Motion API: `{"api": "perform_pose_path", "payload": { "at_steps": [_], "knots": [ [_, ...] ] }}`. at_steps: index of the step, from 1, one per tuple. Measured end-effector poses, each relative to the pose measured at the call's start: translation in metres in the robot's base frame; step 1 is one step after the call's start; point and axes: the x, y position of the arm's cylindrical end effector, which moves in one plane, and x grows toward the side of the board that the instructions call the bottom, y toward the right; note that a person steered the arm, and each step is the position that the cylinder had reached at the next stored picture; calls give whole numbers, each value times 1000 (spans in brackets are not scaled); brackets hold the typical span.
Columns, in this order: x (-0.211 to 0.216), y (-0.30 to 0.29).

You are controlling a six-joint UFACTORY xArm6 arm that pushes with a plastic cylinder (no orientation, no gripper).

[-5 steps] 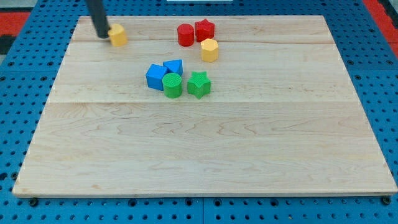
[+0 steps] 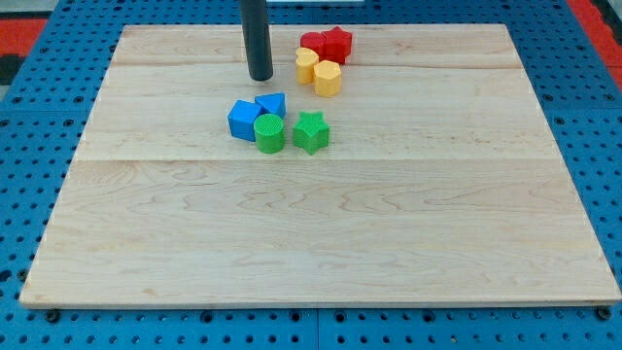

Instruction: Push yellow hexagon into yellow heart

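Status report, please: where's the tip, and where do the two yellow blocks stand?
My tip left of the yellows, apart. Yellow hexagon touching yellow heart. Nothing between.

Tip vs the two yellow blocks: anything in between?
Nothing. In the camera view, bare board separates my tip from the nearer yellow block, which touches the other yellow block on its right. The hexagon is the right one.
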Motion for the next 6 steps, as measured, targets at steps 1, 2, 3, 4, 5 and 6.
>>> {"api": "perform_pose_path", "payload": {
  "at_steps": [1,2,3,4,5,6],
  "knots": [
    [-9,1],
    [-4,18],
    [10,53],
    [12,88],
    [10,96],
    [24,71]
  ]
}}
